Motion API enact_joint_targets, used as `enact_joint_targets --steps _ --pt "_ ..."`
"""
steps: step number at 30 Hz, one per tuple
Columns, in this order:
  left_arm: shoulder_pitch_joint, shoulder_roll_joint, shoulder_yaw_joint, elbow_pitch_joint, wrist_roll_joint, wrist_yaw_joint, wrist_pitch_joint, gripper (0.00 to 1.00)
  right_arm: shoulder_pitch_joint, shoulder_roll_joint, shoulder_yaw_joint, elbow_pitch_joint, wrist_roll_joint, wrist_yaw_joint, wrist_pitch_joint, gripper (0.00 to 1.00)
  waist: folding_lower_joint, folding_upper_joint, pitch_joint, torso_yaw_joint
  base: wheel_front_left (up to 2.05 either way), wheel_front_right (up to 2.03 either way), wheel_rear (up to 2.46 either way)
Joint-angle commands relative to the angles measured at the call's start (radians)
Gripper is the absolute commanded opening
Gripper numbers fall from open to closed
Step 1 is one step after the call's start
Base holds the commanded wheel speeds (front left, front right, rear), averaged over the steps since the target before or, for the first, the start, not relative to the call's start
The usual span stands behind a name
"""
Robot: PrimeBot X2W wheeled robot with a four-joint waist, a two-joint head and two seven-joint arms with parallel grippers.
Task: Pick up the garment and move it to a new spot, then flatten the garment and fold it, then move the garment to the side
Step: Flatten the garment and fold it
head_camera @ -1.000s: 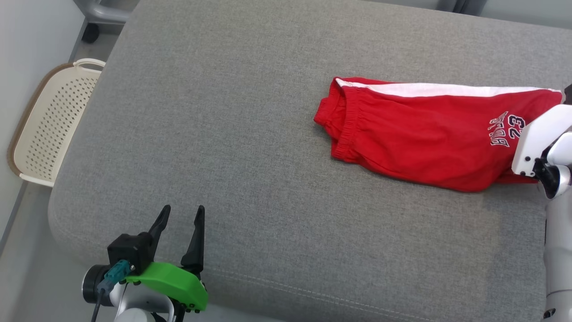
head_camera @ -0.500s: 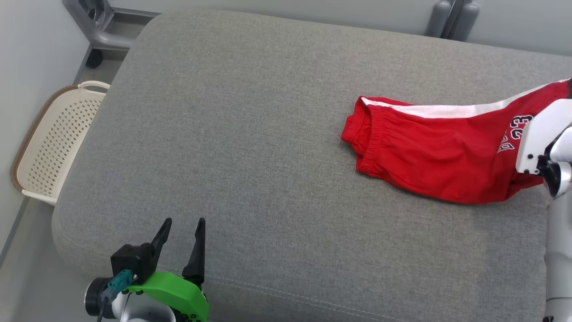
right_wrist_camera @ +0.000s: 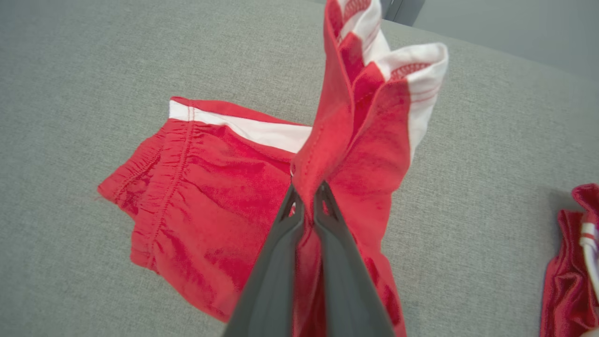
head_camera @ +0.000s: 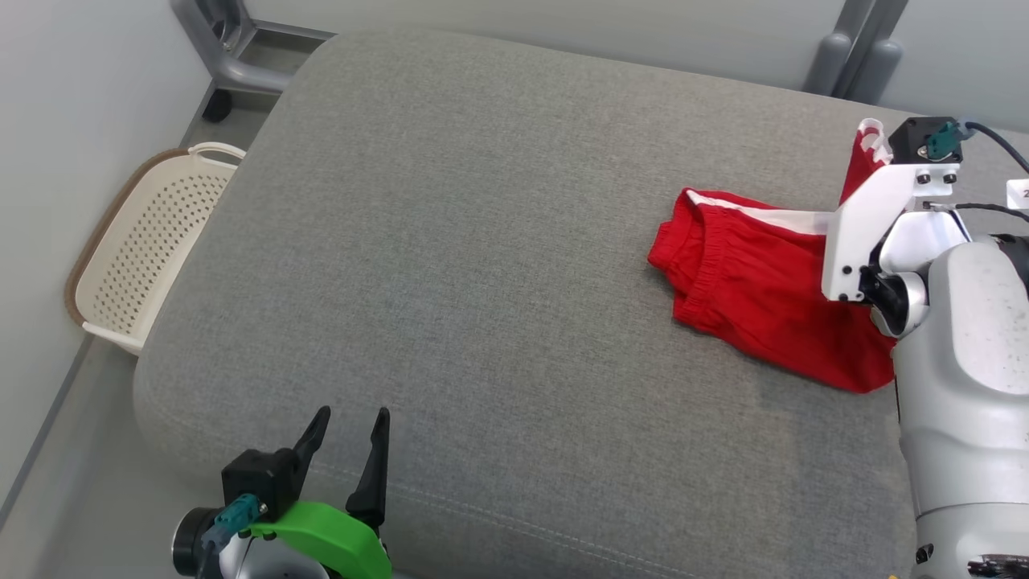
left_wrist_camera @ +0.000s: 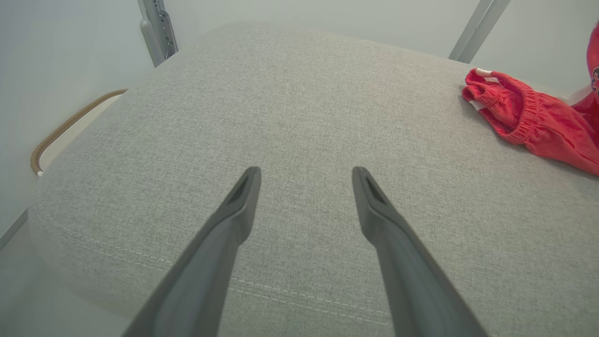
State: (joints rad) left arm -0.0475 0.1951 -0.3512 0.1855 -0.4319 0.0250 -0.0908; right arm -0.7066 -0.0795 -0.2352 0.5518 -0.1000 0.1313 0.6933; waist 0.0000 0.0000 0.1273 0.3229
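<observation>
Underneath, grey fabric cushion (head_camera: 482, 241), cream basket (head_camera: 145, 241) beside it; right claw (right_wrist_camera: 306, 193) tight on red shorts (head_camera: 748, 281), left claw (left_wrist_camera: 305, 174) wide, empty.

Left gripper (head_camera: 352, 414): is showing two long dark fingers, tapering to points, each hollowed near the tip.
Green bracket (head_camera: 321, 540): is curving bright and glossy beneath those fingers, small dark screws along its edge.
Camera block (head_camera: 256, 474): is sitting black and boxy, a teal connector (head_camera: 235, 512) feeding a dark lead.
Right gripper (right_wrist_camera: 306, 187): is showing matching dark grey fingers.
White plate (head_camera: 872, 217): is bearing black screws, a black box (head_camera: 912, 137), a teal plug (head_camera: 942, 138) and a black cable (head_camera: 997, 149).
Right forearm (head_camera: 965, 378): is wearing a pale grey shell, flecked with dark specks.
</observation>
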Motion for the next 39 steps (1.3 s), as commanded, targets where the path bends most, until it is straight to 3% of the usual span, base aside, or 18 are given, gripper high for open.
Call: enact_joint_targets --steps 1,12,27,29,39 --pt "-0.005 -0.004 -0.002 0.003 -0.002 -0.004 -0.004 1.0 -0.015 0.0 0.005 0.016 0.001 -0.001 -0.01 0.0 0.0 0.0 0.007 0.025 0.0 0.0 0.0" --pt "-0.013 -0.021 -0.022 0.021 -0.013 -0.004 -0.018 1.0 -0.086 0.022 0.077 0.195 0.009 -0.001 -0.057 0.0 0.0 0.0 0.037 0.115 0.0 0.0 0.0" --pt "-0.021 -0.031 -0.031 0.045 -0.028 0.004 -0.038 1.0 -0.134 0.027 0.063 0.308 -0.009 -0.001 -0.132 0.0 0.0 0.0 0.058 0.156 0.0 0.0 0.0" --pt "-0.022 -0.029 -0.03 0.047 -0.028 0.006 -0.042 1.0 -0.145 0.027 0.06 0.315 0.017 -0.001 -0.153 1.0 0.0 0.0 0.056 0.154 0.0 0.0 0.0" --pt "-0.019 -0.016 -0.023 0.05 -0.037 0.015 -0.044 1.0 -0.193 0.027 0.158 0.321 0.124 -0.001 -0.241 1.0 0.0 0.0 0.026 0.109 0.0 0.0 0.0"
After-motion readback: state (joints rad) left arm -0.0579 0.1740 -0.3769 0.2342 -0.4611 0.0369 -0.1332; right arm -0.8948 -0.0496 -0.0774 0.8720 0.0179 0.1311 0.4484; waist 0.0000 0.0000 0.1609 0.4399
